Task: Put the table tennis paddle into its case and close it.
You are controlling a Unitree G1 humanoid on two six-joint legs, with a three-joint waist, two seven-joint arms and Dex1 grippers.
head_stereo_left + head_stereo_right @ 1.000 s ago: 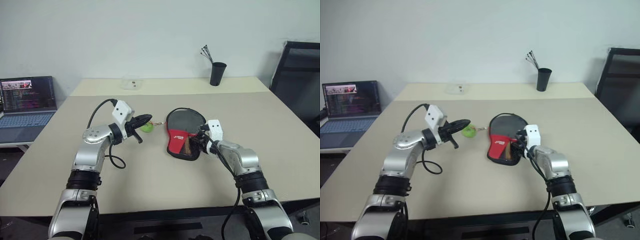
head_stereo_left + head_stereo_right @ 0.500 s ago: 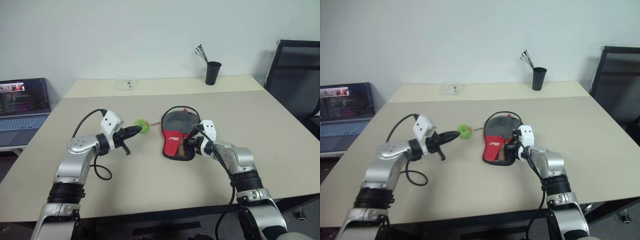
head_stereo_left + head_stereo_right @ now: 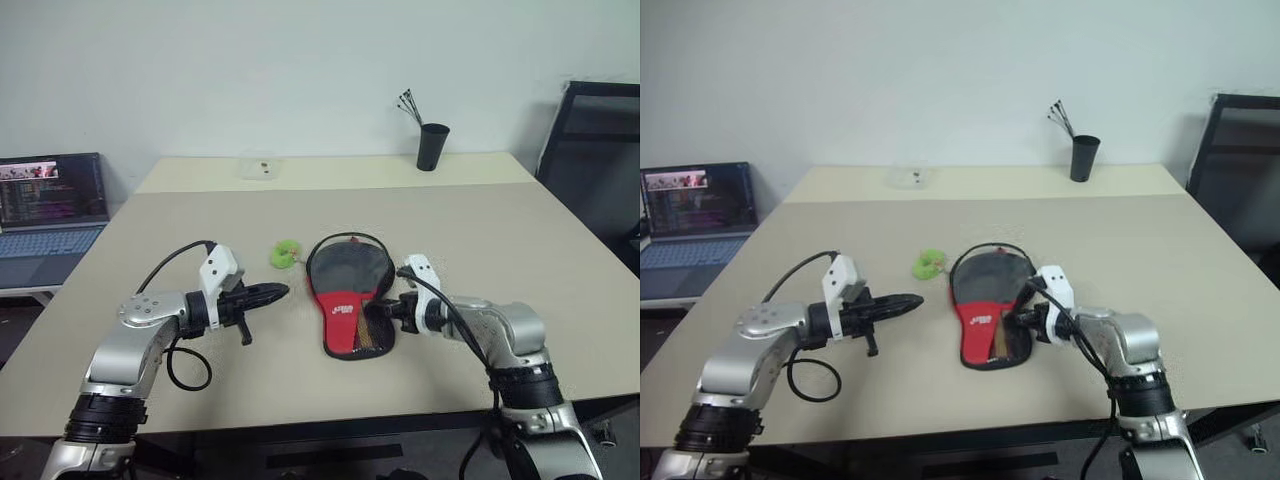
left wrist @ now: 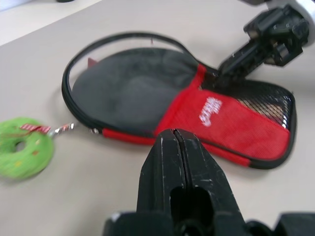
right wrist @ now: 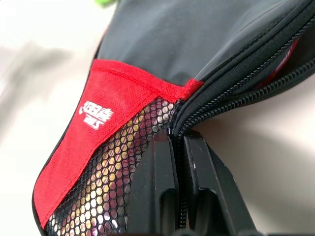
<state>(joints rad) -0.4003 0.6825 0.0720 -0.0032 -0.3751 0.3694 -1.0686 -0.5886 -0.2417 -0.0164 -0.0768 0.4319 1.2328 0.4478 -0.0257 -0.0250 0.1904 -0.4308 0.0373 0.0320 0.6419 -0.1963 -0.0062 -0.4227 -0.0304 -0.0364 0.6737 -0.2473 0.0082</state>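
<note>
The case [image 3: 345, 275] lies flat mid-table, black fabric with a red lower panel and a mesh pocket, its zip gaping along the right side. A round green zipper tag [image 3: 285, 255] rests just left of it. The table tennis paddle is mostly hidden inside; a wood-coloured patch [image 5: 142, 129] shows through the mesh. My right gripper [image 3: 372, 308] is shut on the case's zip edge beside the mesh; the right wrist view shows the zip running between the fingers [image 5: 162, 162]. My left gripper [image 3: 281, 291] is shut and empty, pointing at the case's left rim from a short gap.
A black pen cup [image 3: 432, 146] and a small clear box [image 3: 262, 168] stand on the far table. An open laptop [image 3: 50, 215] sits off to the left, a black chair [image 3: 600, 150] at the right. Bare tabletop [image 3: 520, 240] surrounds the case.
My right gripper closed on the case's zip edge and drew back toward me, bringing the case along. My left gripper pulled back from the green tag, which now lies apart from it.
</note>
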